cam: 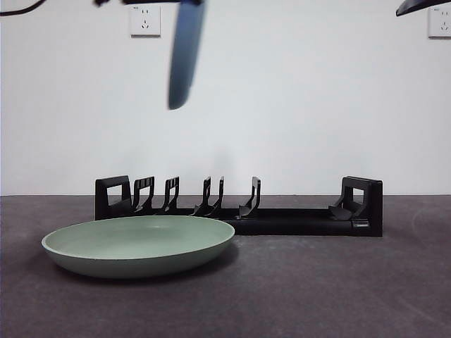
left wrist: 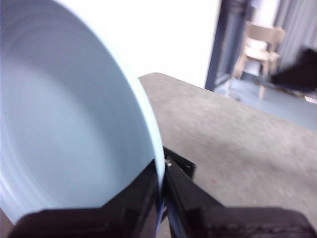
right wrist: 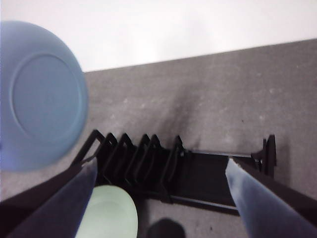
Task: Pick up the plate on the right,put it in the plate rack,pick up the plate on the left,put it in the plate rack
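Note:
A blue plate [cam: 185,56] hangs edge-on high above the left part of the plate rack [cam: 296,222], and my left gripper [left wrist: 162,191] is shut on the blue plate's rim [left wrist: 74,124]. A pale green plate [cam: 137,243] lies flat on the table in front of the rack's left end. My right gripper [right wrist: 161,163] is open and holds nothing, high above the rack [right wrist: 198,181]. Its view also takes in the blue plate [right wrist: 39,94] and the green plate [right wrist: 111,213]. In the front view the right arm is only a black tip [cam: 421,5] at the top right corner.
The dark table [cam: 317,289] runs to a white wall with two sockets [cam: 144,20] [cam: 440,21]. The rack's prongs [cam: 211,196] stand in its left half. A wooden chair [left wrist: 260,44] stands beyond the table's edge.

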